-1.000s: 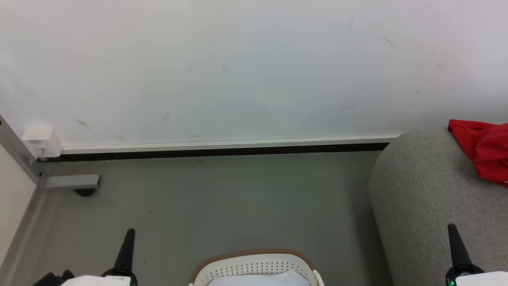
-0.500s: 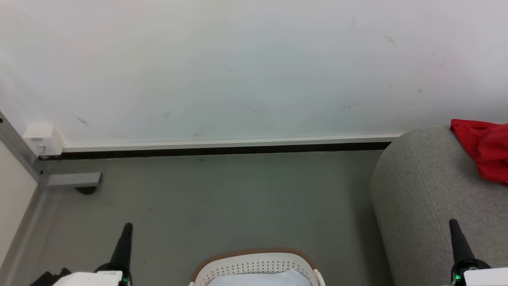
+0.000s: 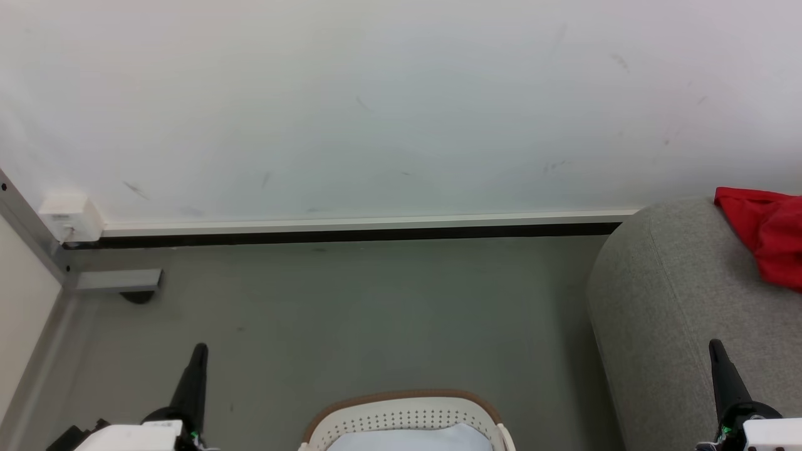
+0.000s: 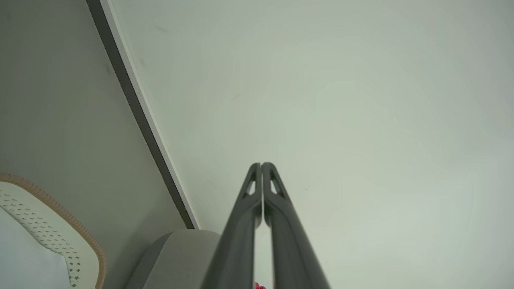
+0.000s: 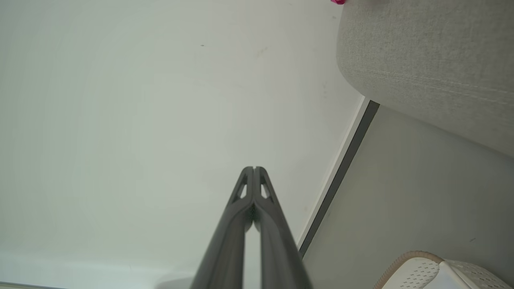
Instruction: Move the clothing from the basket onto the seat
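Both pairs of jaws are pressed together with nothing between them. You see the left gripper and the right gripper each pointing up toward the white wall, low at the two sides of the head view. Between them, at the bottom edge, stands the basket. The part of its inside that you can see holds a pale thing, and I cannot tell what it is. The clothing lies on top of the seat, at the right, well apart from the basket. So I judge that the main move is done. What is left, it seems, is only to check the hidden part of the basket.
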Motion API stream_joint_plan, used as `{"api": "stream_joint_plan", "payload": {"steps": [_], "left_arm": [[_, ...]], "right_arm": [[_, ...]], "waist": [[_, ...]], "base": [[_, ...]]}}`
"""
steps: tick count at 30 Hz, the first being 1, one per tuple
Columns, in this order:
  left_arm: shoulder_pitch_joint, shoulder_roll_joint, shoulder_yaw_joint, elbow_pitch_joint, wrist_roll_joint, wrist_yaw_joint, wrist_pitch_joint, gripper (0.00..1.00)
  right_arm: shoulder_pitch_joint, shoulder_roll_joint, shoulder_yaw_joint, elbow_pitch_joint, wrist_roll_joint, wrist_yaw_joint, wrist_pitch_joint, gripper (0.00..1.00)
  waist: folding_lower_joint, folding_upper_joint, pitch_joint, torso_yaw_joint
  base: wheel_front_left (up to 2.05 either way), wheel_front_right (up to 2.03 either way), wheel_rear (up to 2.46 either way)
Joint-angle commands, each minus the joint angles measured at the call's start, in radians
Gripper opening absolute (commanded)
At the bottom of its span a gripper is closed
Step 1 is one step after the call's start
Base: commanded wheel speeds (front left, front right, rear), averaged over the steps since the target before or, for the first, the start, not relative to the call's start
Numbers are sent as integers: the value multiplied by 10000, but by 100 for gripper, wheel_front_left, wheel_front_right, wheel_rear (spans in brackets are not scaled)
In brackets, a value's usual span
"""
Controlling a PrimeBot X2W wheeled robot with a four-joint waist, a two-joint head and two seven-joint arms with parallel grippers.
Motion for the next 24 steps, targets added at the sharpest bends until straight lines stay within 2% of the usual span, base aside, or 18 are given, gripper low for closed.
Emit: {"api": "stream_joint_plan", "payload": {"steps": [1, 16, 24], "left_arm": [[-142, 24, 80, -49, -264, -56, 50, 0], [-275, 12, 186, -37, -1310, -104, 321, 0], [-267, 12, 177, -38, -1273, -100, 317, 0]], "right_arm": [[-151, -79, -46, -76, 209, -21, 68, 0], [-290, -80, -122, -68, 1288, -24, 335, 0], [-281, -79, -118, -67, 1236, -24, 328, 0]], "waist": [[1, 0, 5, 5], [1, 0, 54, 56], [1, 0, 54, 56]], "base": [[0, 0, 0], [0, 0, 0], [0, 0, 0]]}}
